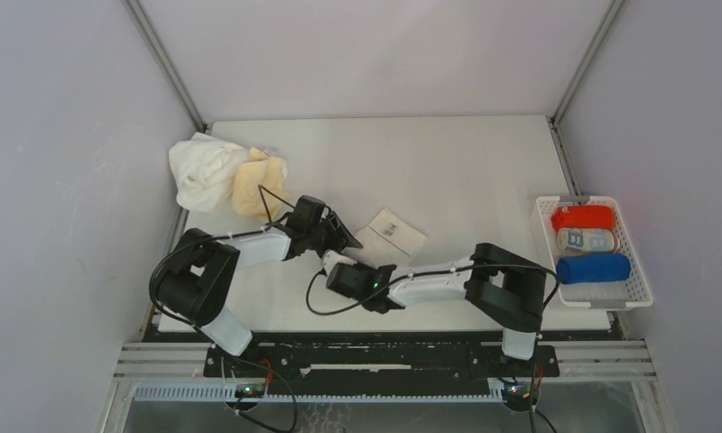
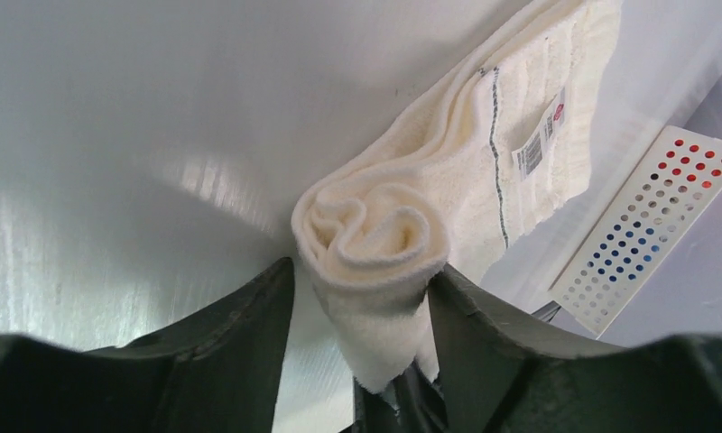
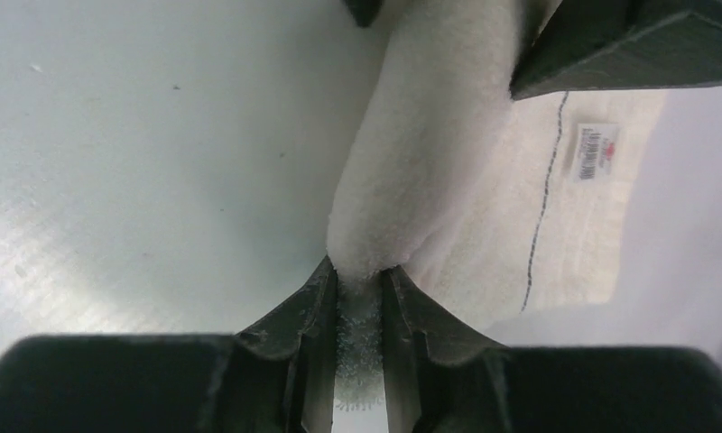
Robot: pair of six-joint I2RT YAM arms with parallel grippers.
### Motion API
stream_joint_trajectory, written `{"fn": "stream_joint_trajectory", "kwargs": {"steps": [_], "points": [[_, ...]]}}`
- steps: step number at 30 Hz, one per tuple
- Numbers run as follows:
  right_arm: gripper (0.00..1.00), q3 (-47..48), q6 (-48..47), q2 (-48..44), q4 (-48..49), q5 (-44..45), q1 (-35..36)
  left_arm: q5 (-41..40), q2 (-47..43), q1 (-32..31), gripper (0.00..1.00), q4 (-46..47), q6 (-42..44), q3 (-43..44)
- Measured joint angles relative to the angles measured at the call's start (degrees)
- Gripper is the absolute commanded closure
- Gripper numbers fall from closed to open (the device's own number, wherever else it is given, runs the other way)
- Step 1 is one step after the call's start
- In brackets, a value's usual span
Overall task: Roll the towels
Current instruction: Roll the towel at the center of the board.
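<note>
A cream towel (image 1: 389, 234) lies mid-table, its near part wound into a roll that runs between my two grippers. In the left wrist view the roll's spiral end (image 2: 375, 225) sits between my left gripper's (image 2: 359, 268) fingers. The right finger touches it and the left finger stands off with a gap. My left gripper (image 1: 339, 236) is open around the roll. My right gripper (image 3: 357, 268) is shut on the roll's other end (image 3: 430, 135), with terry pinched between its fingertips. It sits just in front of the left one (image 1: 335, 271).
A white towel (image 1: 202, 170) and a pale yellow one (image 1: 256, 185) lie crumpled at the back left. At the right a white slatted basket (image 1: 601, 294) holds a red (image 1: 583, 216), a light-blue patterned (image 1: 585, 239) and a royal blue roll (image 1: 592, 268).
</note>
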Motion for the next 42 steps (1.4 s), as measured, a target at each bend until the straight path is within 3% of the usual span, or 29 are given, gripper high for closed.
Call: {"fn": "stream_joint_trajectory", "kwargs": {"steps": [9,16,22,27,35,42], "points": [[0.89,-3.8,4.2,-8.3,5.2,-39.4,-21.0,-2.1,-8.2,1.4,0.18,-1.0,-0.8,-3.9],[0.87,-10.7,12.2,-8.0,17.2,-67.7,-33.8,-2.5,-13.6,2.3,0.16,3.6,-2.2,-6.1],[0.85,-15.9,26.2,-0.1,33.6,-89.2,-43.1,-1.0,-11.6,2.0,0.15,9.6,-4.8,-8.7],[0.84,-17.4,36.3,6.6,44.9,-98.6,-46.7,-0.1,-8.0,0.1,0.16,11.7,-6.1,-8.7],[0.82,-17.4,43.0,10.8,51.2,-103.4,-48.0,0.2,-3.5,-0.9,0.23,12.6,-6.8,-7.4],[0.75,-17.2,44.2,11.5,50.5,-104.1,-48.5,-0.4,1.1,-0.9,0.48,12.6,-6.8,-3.6]]}}
